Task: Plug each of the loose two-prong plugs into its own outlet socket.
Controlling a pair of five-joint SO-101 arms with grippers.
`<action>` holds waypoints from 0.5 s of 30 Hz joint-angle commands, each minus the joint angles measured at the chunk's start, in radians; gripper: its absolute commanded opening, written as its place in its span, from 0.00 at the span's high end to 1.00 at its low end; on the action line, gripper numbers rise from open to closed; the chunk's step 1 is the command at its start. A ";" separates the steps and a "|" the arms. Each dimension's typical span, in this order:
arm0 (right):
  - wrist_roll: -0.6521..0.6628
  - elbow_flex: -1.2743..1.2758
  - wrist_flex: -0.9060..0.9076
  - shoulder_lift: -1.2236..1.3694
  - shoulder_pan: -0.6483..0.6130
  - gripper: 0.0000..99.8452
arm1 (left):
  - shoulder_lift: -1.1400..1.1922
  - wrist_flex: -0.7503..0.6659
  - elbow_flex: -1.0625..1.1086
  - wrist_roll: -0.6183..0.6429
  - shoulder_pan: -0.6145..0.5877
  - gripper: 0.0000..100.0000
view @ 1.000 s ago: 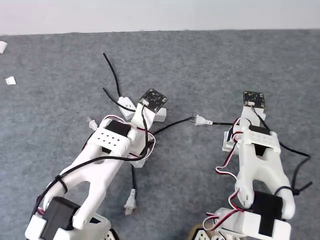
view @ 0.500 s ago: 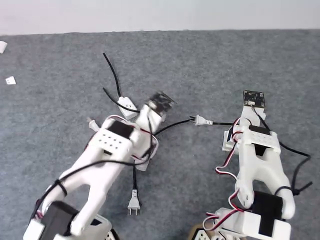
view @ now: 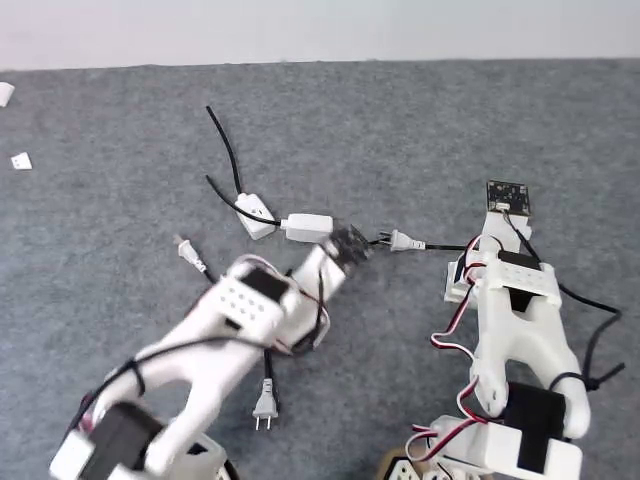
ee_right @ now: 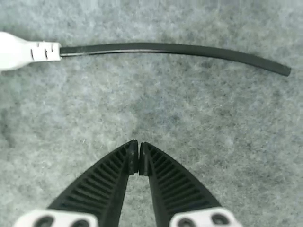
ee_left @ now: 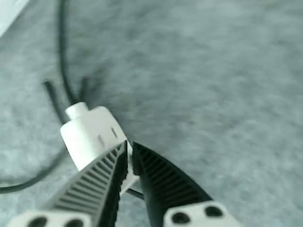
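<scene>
Here my left fingers (ee_left: 99, 184) and right fingers (ee_right: 113, 175) sit closed, empty; I judge the plug (view: 402, 240) light, rigid, best gripped by its body.

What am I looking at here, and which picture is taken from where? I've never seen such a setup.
Two white robot arms, the left arm and right arm, work on grey carpet. The high view looks down on both; the other two pictures come from a camera on each wrist. The left gripper, shut, sits right by a white socket. The right gripper, also shut, hangs over carpet near a plug on a black cord. Two other plugs lie loose. Neither gripper seems to hold anything.
</scene>
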 commanded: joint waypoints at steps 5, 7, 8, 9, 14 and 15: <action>0.012 -0.051 -0.012 -0.002 -0.010 0.99 | 0.189 -0.025 -0.188 -0.066 -0.180 0.99; 0.012 -0.051 -0.012 -0.002 -0.010 0.99 | 0.213 -0.025 -0.191 -0.071 -0.203 0.99; 0.012 -0.051 -0.012 -0.002 -0.010 0.99 | 0.222 -0.025 -0.193 -0.071 -0.212 0.99; 0.012 -0.051 -0.012 -0.002 -0.010 0.99 | 0.229 -0.025 -0.193 -0.071 -0.219 0.99; 0.012 -0.051 -0.012 -0.002 -0.010 0.99 | 0.239 -0.025 -0.188 -0.071 -0.235 0.99; 0.012 -0.051 -0.010 -0.002 -0.010 0.99 | 0.239 -0.025 -0.188 -0.071 -0.241 0.99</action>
